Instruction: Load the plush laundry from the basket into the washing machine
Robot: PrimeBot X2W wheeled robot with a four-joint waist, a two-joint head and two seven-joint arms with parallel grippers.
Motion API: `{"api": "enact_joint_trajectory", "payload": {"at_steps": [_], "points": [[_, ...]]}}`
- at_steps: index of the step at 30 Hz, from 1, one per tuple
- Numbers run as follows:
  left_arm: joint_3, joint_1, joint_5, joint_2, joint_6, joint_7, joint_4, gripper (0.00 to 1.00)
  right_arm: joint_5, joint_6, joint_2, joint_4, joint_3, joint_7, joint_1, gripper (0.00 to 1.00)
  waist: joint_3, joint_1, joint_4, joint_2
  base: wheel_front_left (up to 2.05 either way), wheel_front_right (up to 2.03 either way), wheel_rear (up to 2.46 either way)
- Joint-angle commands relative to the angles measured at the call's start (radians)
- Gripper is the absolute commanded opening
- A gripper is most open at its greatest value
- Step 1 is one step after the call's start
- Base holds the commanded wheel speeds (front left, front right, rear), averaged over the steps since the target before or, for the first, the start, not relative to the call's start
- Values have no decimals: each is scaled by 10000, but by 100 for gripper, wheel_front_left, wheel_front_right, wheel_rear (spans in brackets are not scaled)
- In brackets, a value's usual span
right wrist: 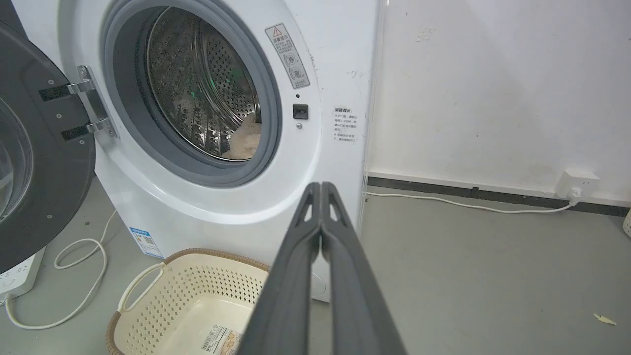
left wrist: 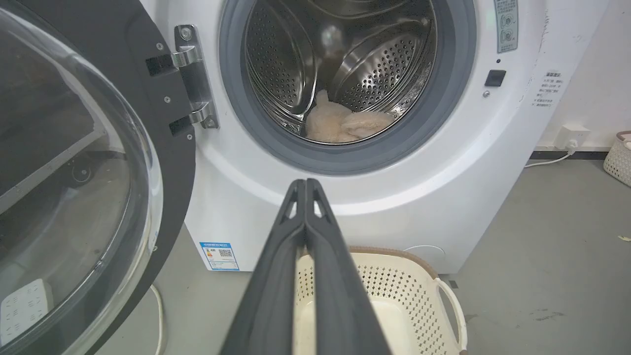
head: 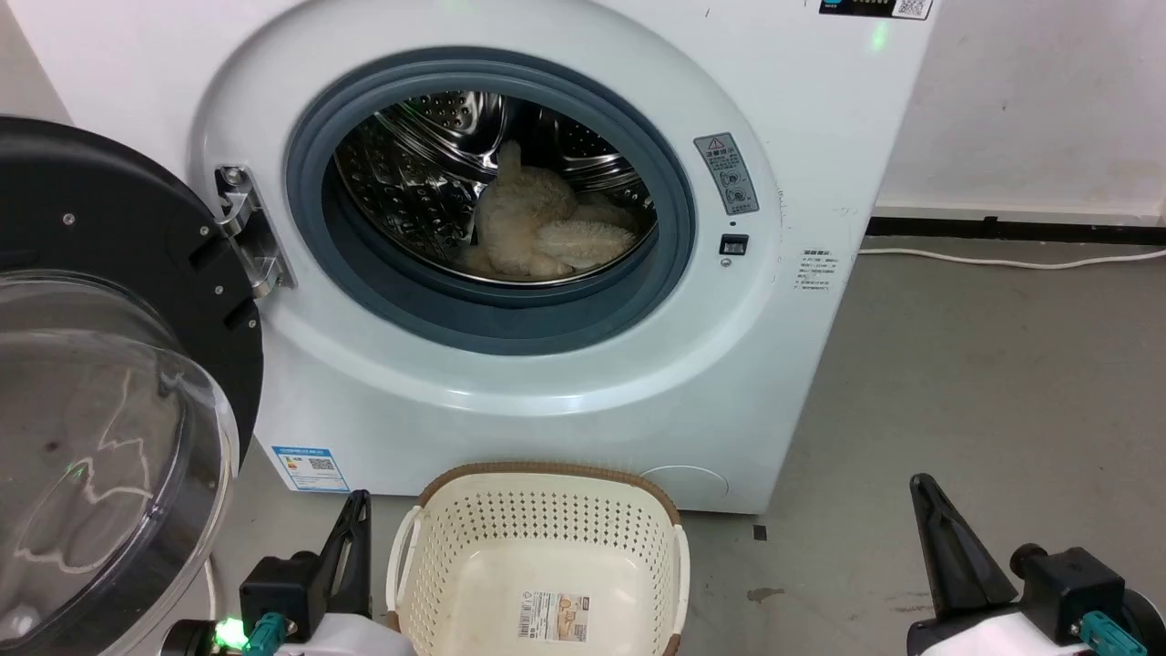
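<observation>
The plush [head: 537,228] lies inside the washer [head: 565,383], low in the steel drum [head: 410,173] and behind the grey seal [head: 492,319]. One rounded limb points up and the lumpy rest spreads to the right. From the right wrist view only a pale edge of it [right wrist: 244,143] shows past the seal, so I cannot tell how far back it sits. The door [head: 109,364] stands swung wide open at the left on its metal hinge [head: 250,232], the clear bubble facing out.

The basket [head: 537,510] stands upright on the grey floor [head: 956,410], just in front of the washer's base and below the opening. The label [head: 554,617] on its bottom is in plain sight.

The left gripper [head: 358,510] hangs just left of the basket's rim, apart from it, fingers pointing up toward the washer. In the left wrist view its two fingers [left wrist: 305,187] are pressed together at the tips with nothing between them. The right gripper [head: 929,510] is well to the right of the basket, over bare floor. Its fingers [right wrist: 321,190] likewise meet at the tips and hold nothing.

A white cable [head: 1002,261] runs along the floor by the wall to the washer's right.
</observation>
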Motion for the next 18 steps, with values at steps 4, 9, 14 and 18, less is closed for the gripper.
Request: {"api": "enact_joint_trajectory", "payload": {"at_steps": [4,9,14,18], "points": [[79,-153,112,-45,-59,170,-130,0,-105,4,18,32,-16,133,-221,0,13,-1,3,0,0,0,0],[107,-172,153,-64,-64,252,-184,0,-150,4,19,42,-17,215,-265,0,23,-1,5,0,0,0,0],[142,-194,203,-88,-70,354,-251,0,-207,5,20,55,-18,318,-319,0,35,-1,7,0,0,0,0],[170,-213,244,-108,-75,435,-306,0,-252,5,21,65,-19,400,-363,0,45,-1,9,0,0,0,0]]}}
